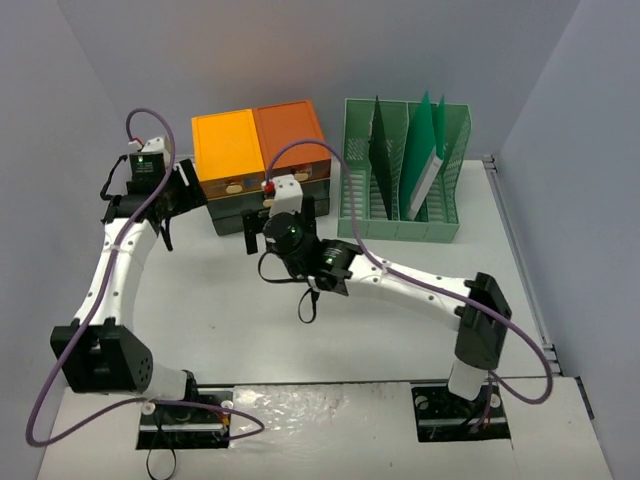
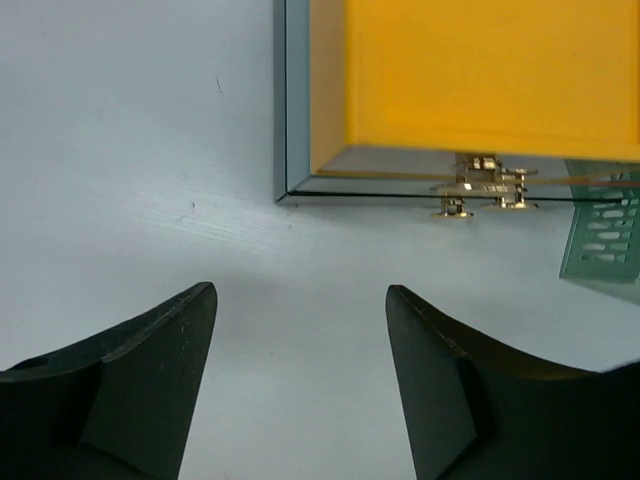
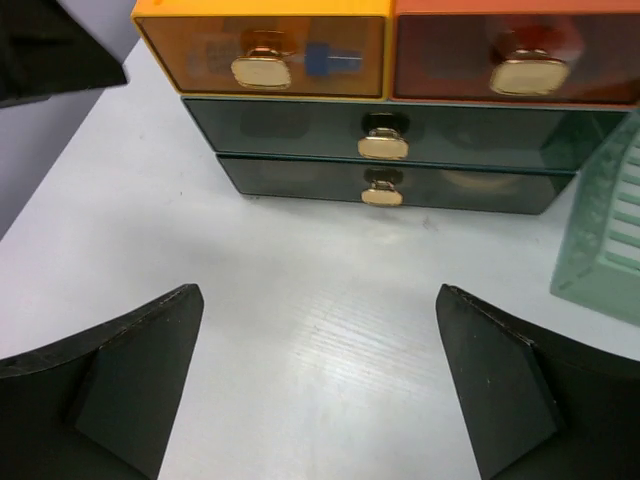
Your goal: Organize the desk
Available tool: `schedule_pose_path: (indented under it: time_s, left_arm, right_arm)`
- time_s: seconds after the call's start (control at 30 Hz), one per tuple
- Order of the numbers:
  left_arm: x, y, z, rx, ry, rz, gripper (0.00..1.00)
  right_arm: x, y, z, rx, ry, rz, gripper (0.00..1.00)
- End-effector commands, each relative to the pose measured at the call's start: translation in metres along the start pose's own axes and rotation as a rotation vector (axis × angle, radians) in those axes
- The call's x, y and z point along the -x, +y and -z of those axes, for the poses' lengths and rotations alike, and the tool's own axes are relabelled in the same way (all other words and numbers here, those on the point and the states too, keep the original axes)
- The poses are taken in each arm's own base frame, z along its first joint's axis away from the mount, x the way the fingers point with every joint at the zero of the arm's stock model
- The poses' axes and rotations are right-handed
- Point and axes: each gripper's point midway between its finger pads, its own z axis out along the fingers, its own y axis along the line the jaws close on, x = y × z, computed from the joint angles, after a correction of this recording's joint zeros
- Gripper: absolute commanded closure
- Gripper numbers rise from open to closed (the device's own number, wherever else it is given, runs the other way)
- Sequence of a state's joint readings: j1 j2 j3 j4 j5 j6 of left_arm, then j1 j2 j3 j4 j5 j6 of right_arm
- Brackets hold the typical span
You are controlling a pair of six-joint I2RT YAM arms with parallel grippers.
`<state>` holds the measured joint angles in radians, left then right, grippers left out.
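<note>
A broad bare stretch of the matte off-white tabletop (image 1: 230, 310) lies open between the two arms. At the back, the orange-topped drawer unit with dark lower drawers (image 1: 240, 150) blocks the centre. The green slotted plastic file rack (image 1: 400, 215) stands just beside it on the right. The right fingers (image 3: 130, 390), spread wide, face the drawer fronts across bare surface. The left fingers (image 2: 140, 390), parted, sit near the unit's left corner.

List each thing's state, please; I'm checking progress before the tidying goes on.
Yellow translucent plastic drawer: shut.
Orange translucent plastic drawer: shut.
Upper dark green drawer: shut.
Lower dark green drawer: shut.
Green slotted plastic file rack: upright, holding folders.
Left tool: open, empty.
Right tool: open, empty.
</note>
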<state>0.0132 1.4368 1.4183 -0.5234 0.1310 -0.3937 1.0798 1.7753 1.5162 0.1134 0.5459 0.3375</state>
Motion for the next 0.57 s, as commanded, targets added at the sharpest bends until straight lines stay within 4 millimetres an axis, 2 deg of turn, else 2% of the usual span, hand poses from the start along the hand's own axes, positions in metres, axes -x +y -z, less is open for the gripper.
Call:
schedule_pose_path:
  time_s: [0.0,0.1,0.17,0.23,0.4,0.47,0.53]
  left_arm:
    - [0.006,0.001,0.067,0.09,-0.087,-0.067,0.32]
    - [-0.023,0.006,0.087,0.125,-0.017,-0.102,0.28]
    - [-0.037,0.006,0.103,0.116,0.0,-0.099,0.25]
    - [-0.061,0.012,0.114,0.134,0.043,-0.099,0.24]
    - [-0.127,0.025,0.118,0.126,0.161,-0.072,0.16]
    - [-0.144,0.024,0.121,0.107,0.191,-0.059,0.14]
    - [-0.15,0.022,0.126,0.094,0.187,-0.058,0.12]
  right_arm:
    - [0.015,-0.039,0.056,-0.064,0.0,-0.142,0.0]
    - [-0.01,-0.057,0.078,-0.1,0.049,-0.162,0.0]
    - [-0.018,-0.067,0.089,-0.133,0.068,-0.225,0.0]
    - [-0.036,-0.077,0.096,-0.166,0.114,-0.245,0.0]
    - [-0.073,-0.099,0.108,-0.235,0.176,-0.297,0.0]
    - [-0.082,-0.107,0.111,-0.257,0.189,-0.317,0.0]
    - [-0.087,-0.111,0.113,-0.273,0.191,-0.338,0.0]
